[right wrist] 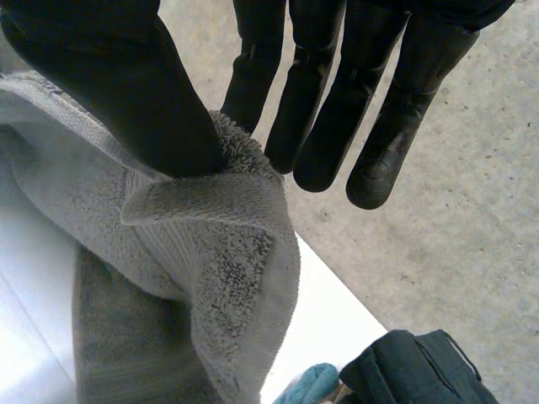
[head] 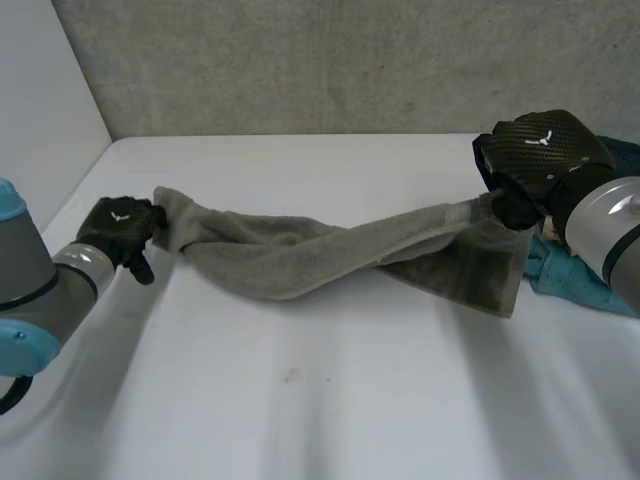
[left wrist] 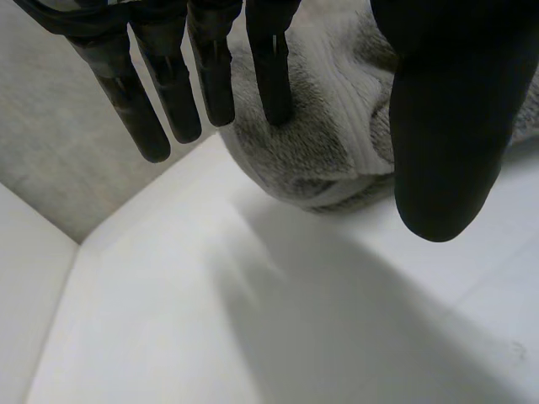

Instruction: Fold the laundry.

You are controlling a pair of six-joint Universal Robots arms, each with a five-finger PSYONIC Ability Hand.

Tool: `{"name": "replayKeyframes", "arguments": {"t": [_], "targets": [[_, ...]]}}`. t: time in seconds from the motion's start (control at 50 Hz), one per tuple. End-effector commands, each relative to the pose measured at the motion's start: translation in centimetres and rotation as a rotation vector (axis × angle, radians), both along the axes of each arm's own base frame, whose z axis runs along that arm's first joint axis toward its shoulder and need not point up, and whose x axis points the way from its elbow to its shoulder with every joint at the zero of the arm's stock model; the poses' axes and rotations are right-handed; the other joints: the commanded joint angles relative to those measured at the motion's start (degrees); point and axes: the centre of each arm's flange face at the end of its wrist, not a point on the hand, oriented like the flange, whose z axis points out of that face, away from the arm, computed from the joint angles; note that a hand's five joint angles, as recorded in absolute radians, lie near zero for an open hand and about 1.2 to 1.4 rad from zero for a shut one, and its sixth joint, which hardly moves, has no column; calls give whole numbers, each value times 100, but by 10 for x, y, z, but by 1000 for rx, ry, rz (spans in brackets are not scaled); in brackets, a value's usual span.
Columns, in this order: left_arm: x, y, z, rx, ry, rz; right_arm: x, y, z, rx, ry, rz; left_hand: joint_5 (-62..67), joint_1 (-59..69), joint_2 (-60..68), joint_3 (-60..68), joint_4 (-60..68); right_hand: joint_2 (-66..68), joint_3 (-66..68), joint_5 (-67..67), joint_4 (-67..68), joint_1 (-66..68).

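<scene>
A grey towel [head: 300, 255] is stretched across the white table [head: 330, 400] between my two hands, sagging in the middle. My left hand [head: 118, 228] is open at its left end. In the left wrist view the bunched towel [left wrist: 337, 126] sits loose between the thumb [left wrist: 442, 126] and one nearly straight finger. My right hand [head: 540, 150] is raised at the right and holds the other end, from which a flap hangs down to the table. In the right wrist view the thumb [right wrist: 126, 93] presses the towel's hemmed corner [right wrist: 210, 252] against the fingers.
A teal cloth [head: 565, 275] lies at the table's right edge under my right arm, with a dark garment [head: 620, 150] behind it. Both show past the towel as the teal cloth [right wrist: 307, 385] and dark garment [right wrist: 413, 370]. A concrete wall [head: 350, 60] backs the table.
</scene>
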Motion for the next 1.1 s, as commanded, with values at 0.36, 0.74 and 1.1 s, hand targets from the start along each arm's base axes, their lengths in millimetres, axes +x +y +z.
{"name": "replayKeyframes", "arguments": {"t": [0.36, 0.74, 1.1], "targets": [[-53, -56, -33, -146, 9, -137, 1, -4, -20, 82, -39, -3, 1202, 951, 1206, 1273, 1237, 1318, 1251, 1397, 1200, 2486], [-70, -53, 4, -137, -30, -185, -4, -23, -16, 60, -26, -35, 5557, 5306, 5561, 5627, 5592, 1318, 1251, 1397, 1200, 2486], [8, 94, 180, -33, -84, -77, -13, 1, 35, 71, 291, 28, 5557, 5306, 5561, 5627, 5592, 1318, 1251, 1397, 1200, 2486]]}}
